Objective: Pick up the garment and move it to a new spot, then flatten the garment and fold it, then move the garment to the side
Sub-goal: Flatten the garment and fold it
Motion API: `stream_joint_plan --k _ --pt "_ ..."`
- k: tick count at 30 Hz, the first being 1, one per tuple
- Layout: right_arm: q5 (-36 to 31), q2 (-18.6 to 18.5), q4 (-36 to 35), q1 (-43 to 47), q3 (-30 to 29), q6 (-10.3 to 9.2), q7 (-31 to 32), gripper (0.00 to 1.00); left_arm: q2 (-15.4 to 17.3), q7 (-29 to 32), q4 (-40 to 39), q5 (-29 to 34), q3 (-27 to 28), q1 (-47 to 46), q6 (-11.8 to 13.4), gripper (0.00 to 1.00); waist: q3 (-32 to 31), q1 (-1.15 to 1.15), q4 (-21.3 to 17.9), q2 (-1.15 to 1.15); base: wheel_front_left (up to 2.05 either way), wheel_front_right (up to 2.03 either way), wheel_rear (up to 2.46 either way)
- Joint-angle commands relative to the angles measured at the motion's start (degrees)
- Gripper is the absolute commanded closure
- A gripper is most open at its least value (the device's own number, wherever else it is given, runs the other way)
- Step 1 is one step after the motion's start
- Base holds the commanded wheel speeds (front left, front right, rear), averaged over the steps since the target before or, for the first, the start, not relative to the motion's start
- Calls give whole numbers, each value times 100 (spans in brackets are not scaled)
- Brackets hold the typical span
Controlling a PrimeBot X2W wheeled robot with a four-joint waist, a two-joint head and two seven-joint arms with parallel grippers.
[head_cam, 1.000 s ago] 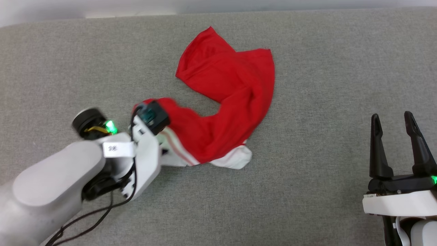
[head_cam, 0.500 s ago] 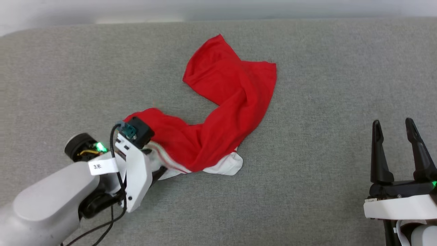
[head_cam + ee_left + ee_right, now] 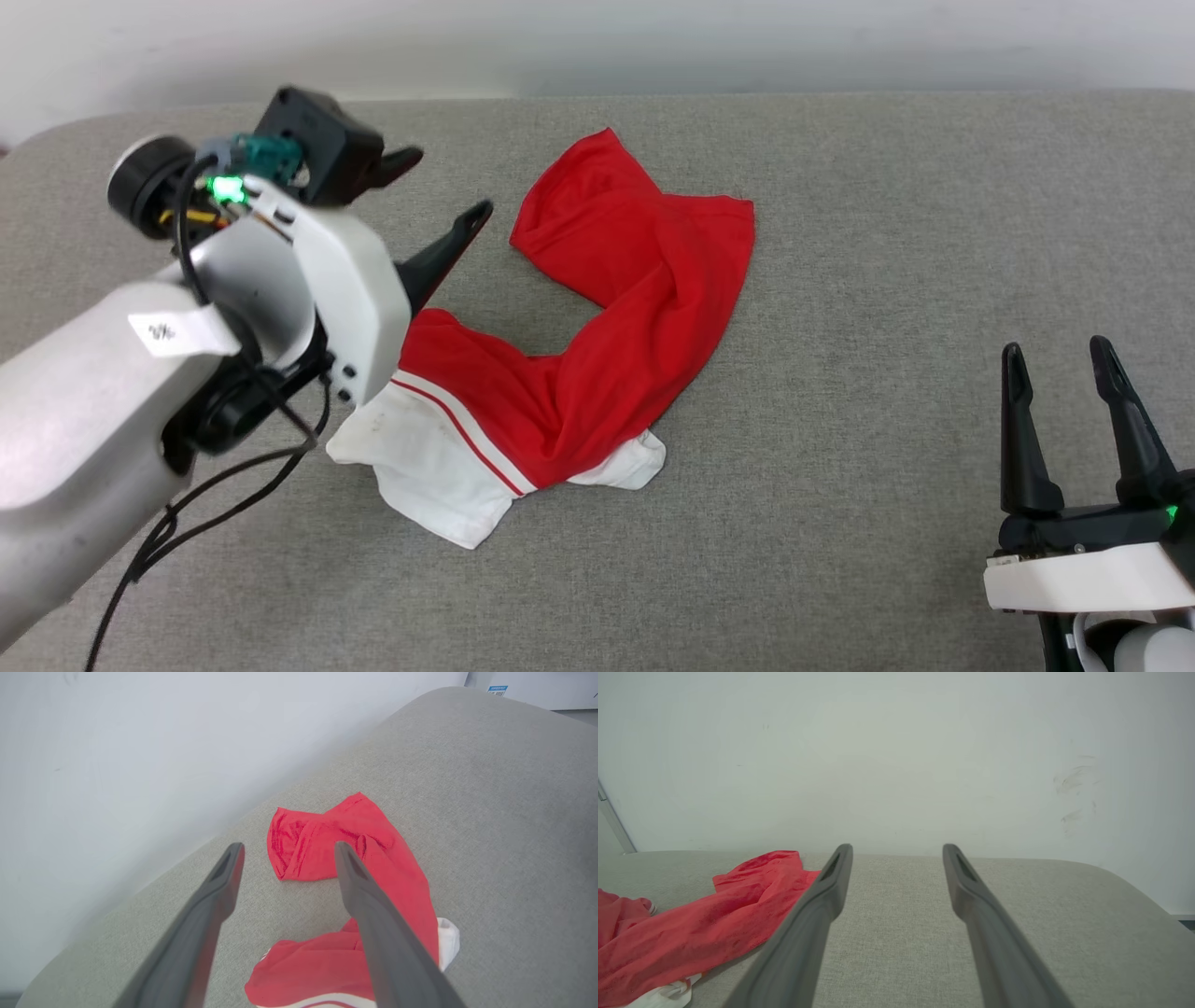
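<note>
The garment [image 3: 644,308], a red T-shirt with a white, red-striped sleeve [image 3: 425,457], lies crumpled and bent on the middle of the grey cushioned surface. My left gripper [image 3: 446,187] hangs open above and to the left of it, holding nothing. In the left wrist view the open left gripper [image 3: 288,847] points at the garment [image 3: 402,882] below. My right gripper [image 3: 1053,347] rests open at the lower right, well apart from the cloth. The right wrist view shows the open right gripper [image 3: 897,848] with the garment [image 3: 691,933] to its left.
The grey cushioned surface [image 3: 887,233] stretches wide to the right of the garment and in front of it. A pale wall [image 3: 653,37] runs along its far edge. A black cable [image 3: 187,523] loops under my left forearm.
My left gripper has let go of the sleeve, opened and risen up and away toward the far left. The white sleeve now lies spread on the surface. The head view shifted slightly.
</note>
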Motion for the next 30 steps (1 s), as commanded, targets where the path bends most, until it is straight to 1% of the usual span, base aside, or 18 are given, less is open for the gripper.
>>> stream_joint_plan --k 1,3,4,5,10,14,17,22,25,30 --pt "20 8 -14 28 11 -2 -11 0 -135 -12 67 29 46 -157 1 0 21 0 -31 0 0 0 0" --pt "20 8 -25 -9 24 -2 -11 0 -257 90 215 34 50 -340 -47 0 61 0 -67 0 0 0 0" --pt "28 8 -37 -72 37 -2 -11 0 -426 480 505 -32 -83 -585 -206 0 133 0 -134 0 0 0 0" --pt "36 8 -40 -85 36 -2 -11 0 -467 651 615 -82 -126 -656 -263 0 158 0 -157 0 0 0 0" --pt "63 8 -54 -129 16 -2 -11 0 -514 1609 1271 -358 -402 -889 -580 0 305 0 -268 0 0 0 0" --pt "84 8 -64 -181 12 -2 -11 0 -497 2227 1763 -518 -629 -943 -738 0 444 0 -336 0 0 0 0" --pt "97 8 -75 -255 11 -2 -11 0 -509 2567 2095 -610 -791 -889 -827 0 571 0 -378 0 0 0 0" --pt "95 8 -91 -384 36 -2 -11 0 -588 2916 2637 -706 -1013 -712 -903 0 785 0 -444 0 0 0 0" --pt "100 8 -93 -419 35 -2 -11 0 -657 3022 2859 -760 -1123 -554 -960 0 875 0 -470 0 0 0 0" --pt "85 8 -66 -453 -15 -2 -11 0 -858 2868 3098 -786 -1282 -181 -1041 0 917 0 -445 0 0 0 0"
